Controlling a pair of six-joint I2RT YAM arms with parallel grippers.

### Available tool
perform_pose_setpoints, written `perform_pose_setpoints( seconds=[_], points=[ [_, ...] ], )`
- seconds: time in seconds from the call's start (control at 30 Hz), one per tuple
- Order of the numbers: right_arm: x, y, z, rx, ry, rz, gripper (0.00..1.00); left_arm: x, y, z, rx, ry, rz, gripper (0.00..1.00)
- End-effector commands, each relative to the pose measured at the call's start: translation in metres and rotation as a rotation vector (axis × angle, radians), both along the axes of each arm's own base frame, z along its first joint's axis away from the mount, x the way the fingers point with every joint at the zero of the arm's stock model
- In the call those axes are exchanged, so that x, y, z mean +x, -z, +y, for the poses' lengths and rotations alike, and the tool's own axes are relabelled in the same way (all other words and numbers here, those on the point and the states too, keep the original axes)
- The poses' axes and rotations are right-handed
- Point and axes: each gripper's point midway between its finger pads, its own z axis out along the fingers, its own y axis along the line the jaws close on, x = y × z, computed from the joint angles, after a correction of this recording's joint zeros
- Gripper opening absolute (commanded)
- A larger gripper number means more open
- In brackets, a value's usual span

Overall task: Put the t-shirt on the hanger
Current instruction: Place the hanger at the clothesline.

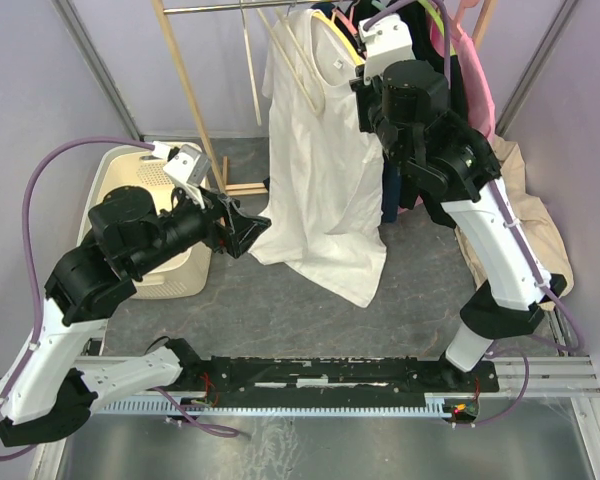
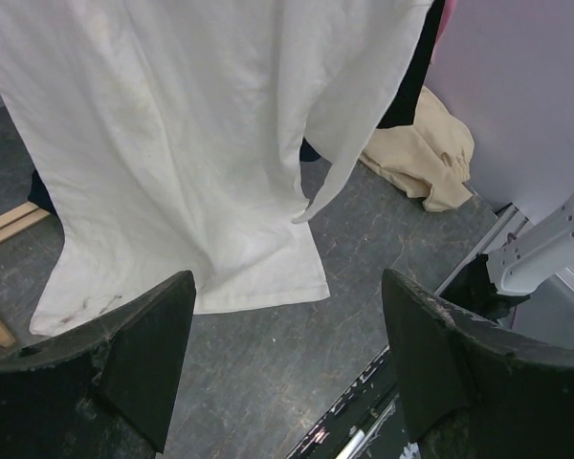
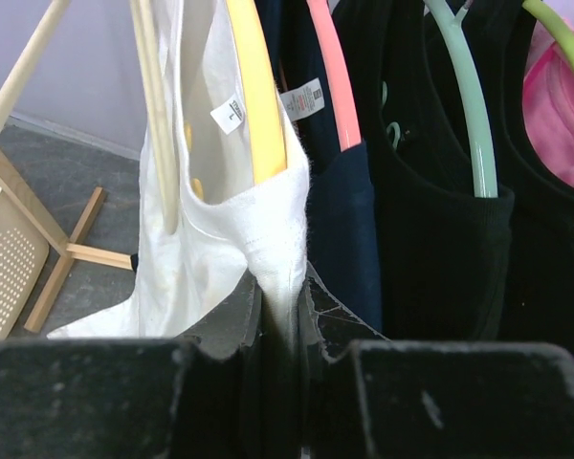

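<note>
White t-shirt [image 1: 320, 170] hanging mid-rail [image 1: 220, 8] is pinched at the shoulder by the right gripper [image 3: 282, 316] beside the yellow hanger [image 3: 258, 105], the left gripper [image 2: 285, 287] held agape; the fabric is likely to be drawn over its arm next.

The left gripper [image 2: 287, 301] is hovering at mid height, its two black fingers [image 2: 134, 354] standing spread wide apart. Ahead of it the white t-shirt [image 2: 191, 143] is hanging in long folds, hem trailing down by the grey floor [image 2: 364, 249]. A beige garment [image 2: 426, 158] is lying crumpled off right, against the pale wall [image 2: 517, 86].
</note>
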Motion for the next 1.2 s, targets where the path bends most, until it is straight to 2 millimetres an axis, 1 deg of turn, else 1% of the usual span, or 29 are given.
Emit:
perform_pose_setpoints(
  seconds=[0.0, 0.23, 0.33, 0.57, 0.8, 0.93, 1.07, 1.13, 1.17],
  points=[
    [0.004, -0.06, 0.0, 0.177, -0.029, -0.175, 0.01, -0.003, -0.009, -0.001, -0.061, 0.0, 0.008, 0.84],
    [0.024, -0.058, 0.005, 0.193, -0.045, -0.18, 0.01, -0.005, -0.009, 0.001, -0.062, -0.004, 0.015, 0.83],
    [0.032, -0.052, 0.007, 0.193, -0.05, -0.167, 0.01, -0.005, -0.009, 0.002, -0.059, -0.007, 0.017, 0.83],
    [0.048, -0.032, 0.012, 0.194, -0.071, -0.114, 0.01, -0.006, -0.008, 0.003, -0.058, -0.011, 0.023, 0.83],
    [0.051, -0.009, 0.015, 0.184, -0.087, -0.064, 0.01, -0.004, -0.004, 0.003, -0.051, -0.014, 0.029, 0.83],
    [0.05, 0.0, 0.018, 0.185, -0.105, -0.038, 0.16, -0.004, -0.003, 0.004, -0.052, -0.022, 0.031, 0.83],
    [0.046, 0.0, 0.017, 0.196, -0.119, -0.031, 0.27, -0.004, 0.0, 0.005, -0.053, -0.026, 0.032, 0.83],
    [0.042, -0.001, 0.018, 0.203, -0.13, -0.027, 0.34, -0.004, 0.001, 0.006, -0.051, -0.031, 0.031, 0.83],
    [0.04, -0.002, 0.017, 0.208, -0.135, -0.027, 0.4, -0.004, 0.001, 0.007, -0.051, -0.032, 0.03, 0.83]
  ],
)
